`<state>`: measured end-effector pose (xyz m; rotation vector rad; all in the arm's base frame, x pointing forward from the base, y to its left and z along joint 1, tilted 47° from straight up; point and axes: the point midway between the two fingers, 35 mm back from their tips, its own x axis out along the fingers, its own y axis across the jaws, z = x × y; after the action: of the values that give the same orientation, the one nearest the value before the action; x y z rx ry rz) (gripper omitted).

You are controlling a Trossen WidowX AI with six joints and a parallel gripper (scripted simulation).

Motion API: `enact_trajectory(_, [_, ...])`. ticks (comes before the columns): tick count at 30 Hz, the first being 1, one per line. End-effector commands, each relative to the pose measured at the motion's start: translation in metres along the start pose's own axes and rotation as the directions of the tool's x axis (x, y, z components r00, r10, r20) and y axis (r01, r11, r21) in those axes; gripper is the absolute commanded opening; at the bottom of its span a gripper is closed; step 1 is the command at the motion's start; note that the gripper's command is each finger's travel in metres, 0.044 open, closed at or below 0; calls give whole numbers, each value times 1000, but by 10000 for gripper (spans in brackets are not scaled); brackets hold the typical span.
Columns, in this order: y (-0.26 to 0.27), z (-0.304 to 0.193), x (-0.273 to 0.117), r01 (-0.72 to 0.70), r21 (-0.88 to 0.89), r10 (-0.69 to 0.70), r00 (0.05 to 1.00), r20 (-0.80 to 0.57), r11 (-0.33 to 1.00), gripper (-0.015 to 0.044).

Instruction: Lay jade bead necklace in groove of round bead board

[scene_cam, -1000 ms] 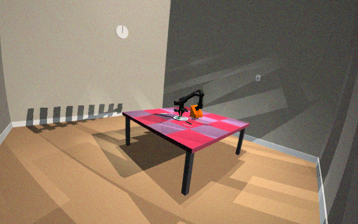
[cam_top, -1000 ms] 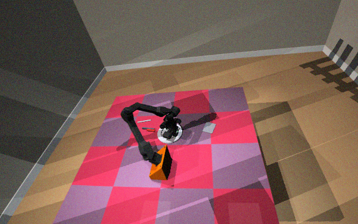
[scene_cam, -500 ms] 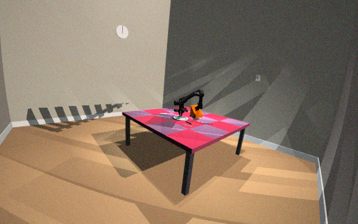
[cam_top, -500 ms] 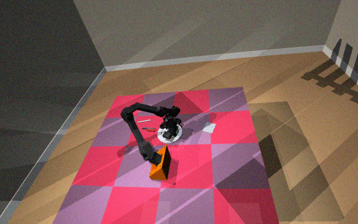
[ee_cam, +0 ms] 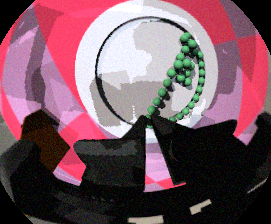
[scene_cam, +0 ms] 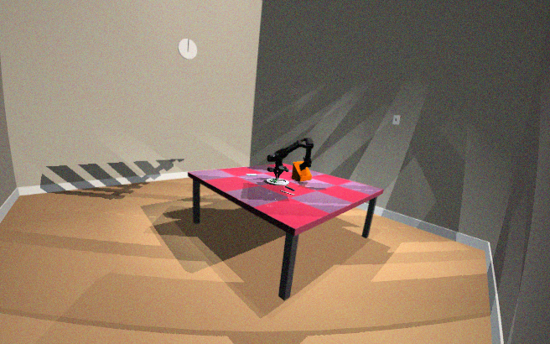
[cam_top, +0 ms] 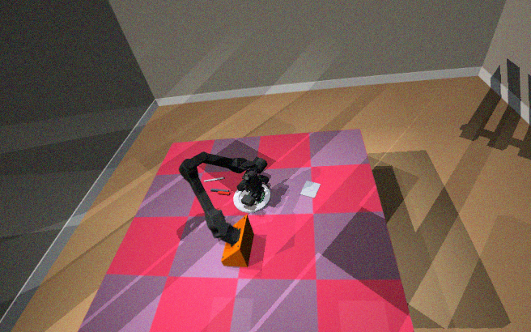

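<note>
The gripper (cam_top: pixel 253 195) (scene_cam: pixel 276 178) (ee_cam: pixel 147 117) is pinching the green bead necklace (cam_top: pixel 262 197) (scene_cam: pixel 273 180) (ee_cam: pixel 179 64) by one end — the rest lies bunched and looped beyond its tips, on the round white board (cam_top: pixel 239 206) (scene_cam: pixel 282 181) (ee_cam: pixel 86 65).

The top view looks steeply down from high above the checkered table (cam_top: pixel 275 255) (scene_cam: pixel 333 188), near enough to cut off its closest edge; the exterior view stands farther back, facing a room corner and the whole table from slightly above; the wrist view looks from close over the fingers onto the round board (cam_top: pixel 240 205) (scene_cam: pixel 287 182) (ee_cam: pixel 86 65), which all three share
</note>
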<state>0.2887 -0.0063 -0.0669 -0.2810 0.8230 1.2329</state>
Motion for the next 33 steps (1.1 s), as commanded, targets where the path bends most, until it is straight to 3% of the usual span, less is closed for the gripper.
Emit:
enact_trajectory(1, [0, 0, 0, 1, -1, -1, 1000, 0, 1000, 0])
enact_trajectory(33, [18, -6, 2, -1, 6, 1, 1000, 4, 1000, 0])
